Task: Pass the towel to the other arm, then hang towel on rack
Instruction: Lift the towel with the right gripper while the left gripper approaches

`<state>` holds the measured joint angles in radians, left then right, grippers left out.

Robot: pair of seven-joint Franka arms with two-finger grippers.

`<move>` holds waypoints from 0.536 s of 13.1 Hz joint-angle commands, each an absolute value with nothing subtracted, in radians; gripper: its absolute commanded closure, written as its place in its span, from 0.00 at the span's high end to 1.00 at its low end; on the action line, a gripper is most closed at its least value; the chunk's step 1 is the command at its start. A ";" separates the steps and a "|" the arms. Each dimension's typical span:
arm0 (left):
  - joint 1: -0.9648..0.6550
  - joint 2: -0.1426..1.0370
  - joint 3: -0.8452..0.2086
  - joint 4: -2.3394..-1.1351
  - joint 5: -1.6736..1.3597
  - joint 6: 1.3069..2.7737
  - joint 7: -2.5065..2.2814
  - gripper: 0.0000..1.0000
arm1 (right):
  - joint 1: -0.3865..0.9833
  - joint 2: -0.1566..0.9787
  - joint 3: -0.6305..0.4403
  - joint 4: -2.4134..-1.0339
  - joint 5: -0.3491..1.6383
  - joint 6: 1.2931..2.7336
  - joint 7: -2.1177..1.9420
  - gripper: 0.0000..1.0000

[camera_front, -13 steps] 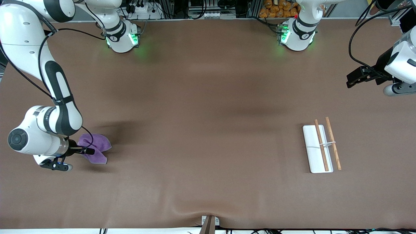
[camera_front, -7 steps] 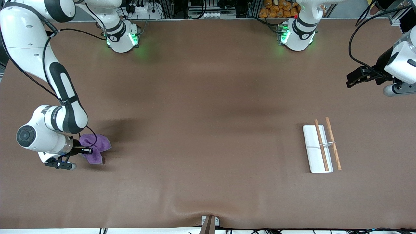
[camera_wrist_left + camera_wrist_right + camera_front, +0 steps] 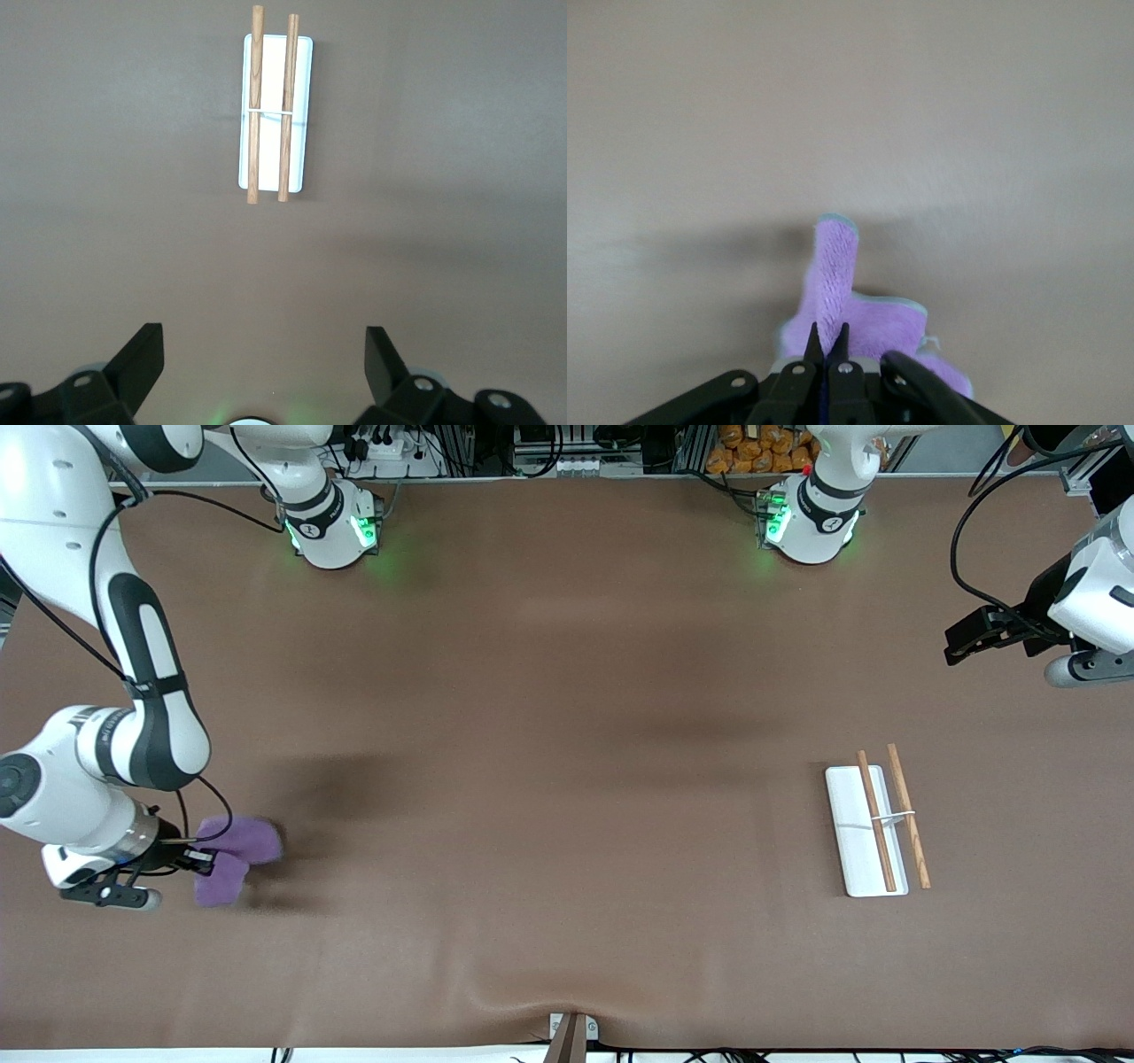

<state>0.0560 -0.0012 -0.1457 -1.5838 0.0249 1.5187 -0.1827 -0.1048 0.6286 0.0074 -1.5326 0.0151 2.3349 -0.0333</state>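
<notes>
I read the towel (image 3: 232, 857) as plain purple with a pale edge trim, pinched in the black fingertips of the right gripper (image 3: 827, 347). Both arms are white with black bands. The rack (image 3: 275, 112) has a white base and two brown wooden rods. The table (image 3: 549, 717) is uniform brown. The left gripper (image 3: 264, 365) is black.

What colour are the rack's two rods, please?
Brown wood, clearest in the left wrist view: rods.
</notes>
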 commanded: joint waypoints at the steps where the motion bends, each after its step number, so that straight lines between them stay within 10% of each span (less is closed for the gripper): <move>1: 0.063 0.003 -0.149 -1.578 0.005 1.520 -0.164 1.00 | -0.068 0.580 0.023 -1.503 -0.006 2.303 -0.110 0.00; 7: 0.042 0.044 -0.153 -1.578 0.005 1.568 -0.166 1.00 | 0.135 0.568 0.034 -1.390 0.009 2.304 -0.170 0.00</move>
<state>0.0502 0.0273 -0.1508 -1.5840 0.0249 1.5480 -0.1826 0.0795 0.5693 0.0376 -1.4232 0.0145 2.3212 -0.1564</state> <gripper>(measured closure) 0.000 0.978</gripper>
